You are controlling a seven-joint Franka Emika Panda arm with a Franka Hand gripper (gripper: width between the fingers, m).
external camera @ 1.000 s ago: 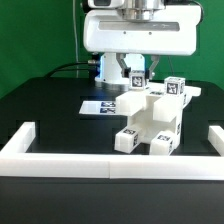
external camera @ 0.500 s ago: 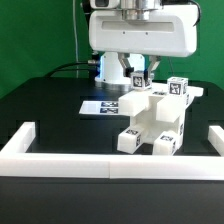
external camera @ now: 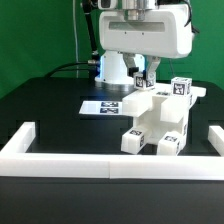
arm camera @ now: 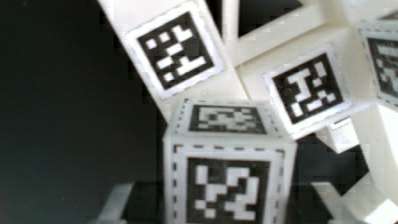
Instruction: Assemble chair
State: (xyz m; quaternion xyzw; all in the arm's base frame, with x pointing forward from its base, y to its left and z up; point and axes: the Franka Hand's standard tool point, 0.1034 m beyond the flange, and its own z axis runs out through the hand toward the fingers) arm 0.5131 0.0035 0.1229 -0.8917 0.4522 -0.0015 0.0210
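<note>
The chair (external camera: 155, 120) is a white blocky assembly with black-and-white tags, standing on the black table right of centre in the exterior view. My gripper (external camera: 138, 73) comes down from above at the chair's back upper corner and is shut on one of its tagged posts. In the wrist view that post, a tagged block (arm camera: 228, 150), fills the gap of my gripper (arm camera: 231, 203), with one grey finger (arm camera: 134, 195) pressed against each side. More tagged chair panels (arm camera: 302, 85) lie beyond it.
The marker board (external camera: 103, 105) lies flat on the table toward the exterior view's left of the chair. A low white border wall (external camera: 110, 166) runs along the front and turns up both sides. The large white robot body (external camera: 145, 35) hangs above the chair.
The arm has shifted slightly toward the exterior view's right, and the chair has moved and turned a little with it. The grip on the post has not changed.
</note>
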